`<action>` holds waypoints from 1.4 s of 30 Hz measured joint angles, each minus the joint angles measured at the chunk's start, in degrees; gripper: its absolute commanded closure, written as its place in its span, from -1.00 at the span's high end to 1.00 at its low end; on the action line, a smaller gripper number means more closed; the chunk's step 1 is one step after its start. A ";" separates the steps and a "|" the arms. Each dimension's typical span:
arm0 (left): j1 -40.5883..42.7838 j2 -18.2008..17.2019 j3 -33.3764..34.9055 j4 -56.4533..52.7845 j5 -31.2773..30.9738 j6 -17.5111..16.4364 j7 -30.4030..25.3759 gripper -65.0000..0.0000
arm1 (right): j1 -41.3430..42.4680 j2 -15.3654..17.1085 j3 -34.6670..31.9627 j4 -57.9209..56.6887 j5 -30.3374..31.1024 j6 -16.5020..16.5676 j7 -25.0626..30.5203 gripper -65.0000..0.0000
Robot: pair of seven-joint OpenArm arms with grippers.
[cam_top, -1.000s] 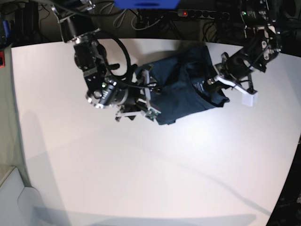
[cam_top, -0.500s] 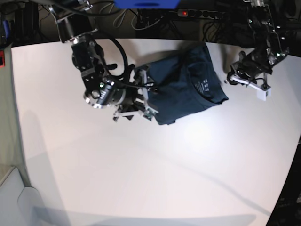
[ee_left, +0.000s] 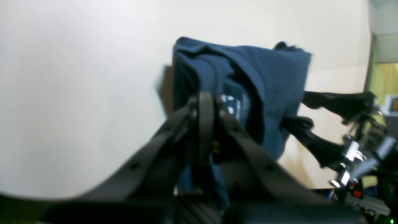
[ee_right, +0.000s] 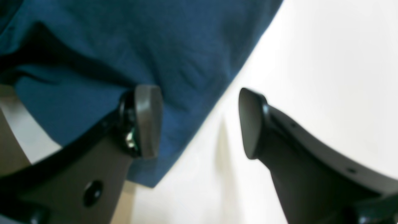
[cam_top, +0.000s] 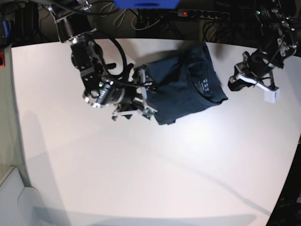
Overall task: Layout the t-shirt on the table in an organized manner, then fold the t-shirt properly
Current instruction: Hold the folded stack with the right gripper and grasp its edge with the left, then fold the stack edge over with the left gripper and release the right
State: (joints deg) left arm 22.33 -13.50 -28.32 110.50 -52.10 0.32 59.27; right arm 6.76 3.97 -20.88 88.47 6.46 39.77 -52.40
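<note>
**One Shirt, Two Arms, One Table**

Count: one t-shirt (cam_top: pixel 183 84), one table (cam_top: pixel 141 179), two grippers.

The table's near half is bare white. Toward 12 o'clock the t-shirt lies folded in a rough rectangle, neck label print facing up.

At the shirt's 9 o'clock edge the right gripper (cam_top: pixel 141 99) hangs above the tabletop, its forearm running back toward 11 o'clock. Its jaws stand wide apart, gripping nothing; one pad (ee_right: pixel 148 119) sits over the cloth edge, the other over bare table.

At the shirt's 3 o'clock the left gripper (cam_top: pixel 233 84) hangs clear of the cloth, jaws closed together, holding nothing.
</note>
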 measured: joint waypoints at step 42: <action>-7.98 6.01 5.51 -21.73 0.92 -8.33 -1.86 0.38 | 1.75 0.15 -0.24 -0.02 0.00 0.00 -0.07 0.21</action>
State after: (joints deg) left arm 14.35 -7.49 -22.81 88.77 -51.18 -8.01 57.41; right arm 8.51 4.12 -21.12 88.44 6.46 39.77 -52.47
